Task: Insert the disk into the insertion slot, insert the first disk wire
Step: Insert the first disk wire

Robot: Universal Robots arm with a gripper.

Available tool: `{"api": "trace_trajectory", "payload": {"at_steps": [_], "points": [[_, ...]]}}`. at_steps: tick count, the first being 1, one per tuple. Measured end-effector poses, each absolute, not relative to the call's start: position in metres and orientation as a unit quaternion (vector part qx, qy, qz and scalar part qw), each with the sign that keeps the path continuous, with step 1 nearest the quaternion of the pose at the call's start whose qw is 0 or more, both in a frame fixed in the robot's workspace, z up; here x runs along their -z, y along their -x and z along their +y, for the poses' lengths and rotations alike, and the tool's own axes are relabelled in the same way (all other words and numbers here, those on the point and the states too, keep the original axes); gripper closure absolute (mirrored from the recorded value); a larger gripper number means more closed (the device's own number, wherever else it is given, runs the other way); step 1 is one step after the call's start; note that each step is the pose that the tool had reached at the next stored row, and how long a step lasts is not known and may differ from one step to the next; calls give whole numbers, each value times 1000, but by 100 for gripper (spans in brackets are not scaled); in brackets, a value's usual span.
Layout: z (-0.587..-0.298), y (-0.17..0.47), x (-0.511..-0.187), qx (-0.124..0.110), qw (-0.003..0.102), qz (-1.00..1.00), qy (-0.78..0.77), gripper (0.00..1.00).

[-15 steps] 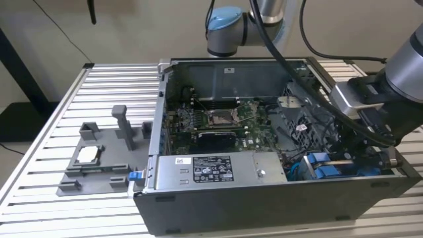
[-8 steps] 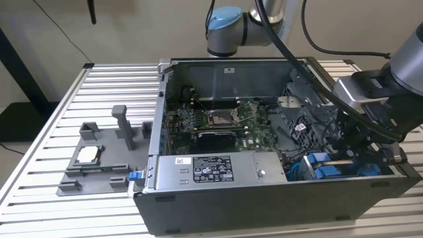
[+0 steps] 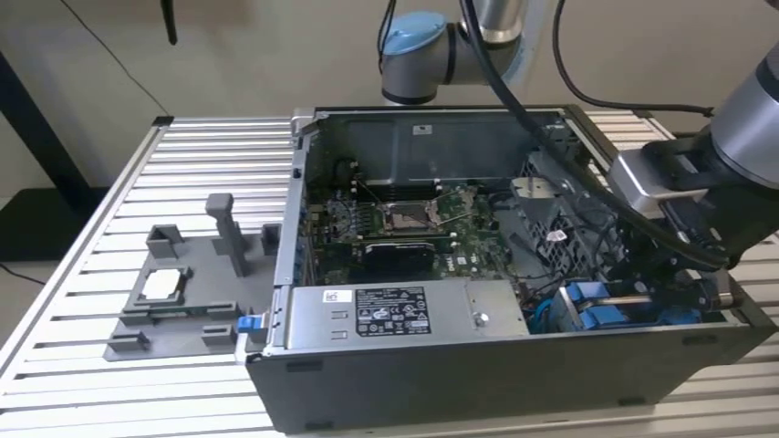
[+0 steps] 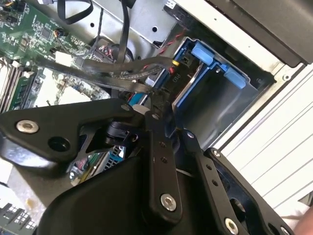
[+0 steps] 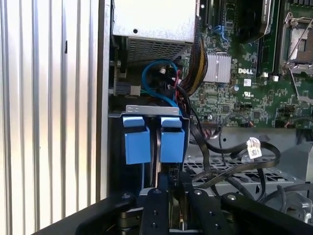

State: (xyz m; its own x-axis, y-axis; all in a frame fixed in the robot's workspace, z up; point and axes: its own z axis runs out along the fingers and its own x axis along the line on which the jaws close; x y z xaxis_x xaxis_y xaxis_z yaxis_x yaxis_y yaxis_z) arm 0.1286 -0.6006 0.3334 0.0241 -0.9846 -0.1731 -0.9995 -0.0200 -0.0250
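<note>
The insertion slot (image 3: 633, 315) is a dark metal bay at the case's front corner, on the exterior view's right. The disk (image 4: 191, 88) sits in it, framed by its blue carrier, whose two blue tabs (image 5: 154, 142) stick out of the bay. My gripper (image 3: 681, 274) reaches down into the case right over this bay. In both wrist views its black fingers (image 5: 157, 200) stand close together at the disk's connector end. They pinch the end of a flat black disk wire (image 4: 112, 73), which runs back toward the motherboard. The gripper tip (image 4: 155, 110) is almost touching the disk's edge.
The silver power-supply box (image 3: 402, 310) lies along the case's front wall, beside the bay. A bundle of black cables (image 5: 230, 156) and a blue cable loop (image 5: 156, 83) crowd the space near the bay. The motherboard (image 3: 402, 224) fills the case floor. A grey fixture (image 3: 182, 292) stands on the slatted table.
</note>
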Motion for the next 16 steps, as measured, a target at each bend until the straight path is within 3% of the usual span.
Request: {"api": "trace_trajectory", "payload": {"at_steps": [16], "points": [[-601, -125, -343, -57, 77, 710, 697, 77]]}}
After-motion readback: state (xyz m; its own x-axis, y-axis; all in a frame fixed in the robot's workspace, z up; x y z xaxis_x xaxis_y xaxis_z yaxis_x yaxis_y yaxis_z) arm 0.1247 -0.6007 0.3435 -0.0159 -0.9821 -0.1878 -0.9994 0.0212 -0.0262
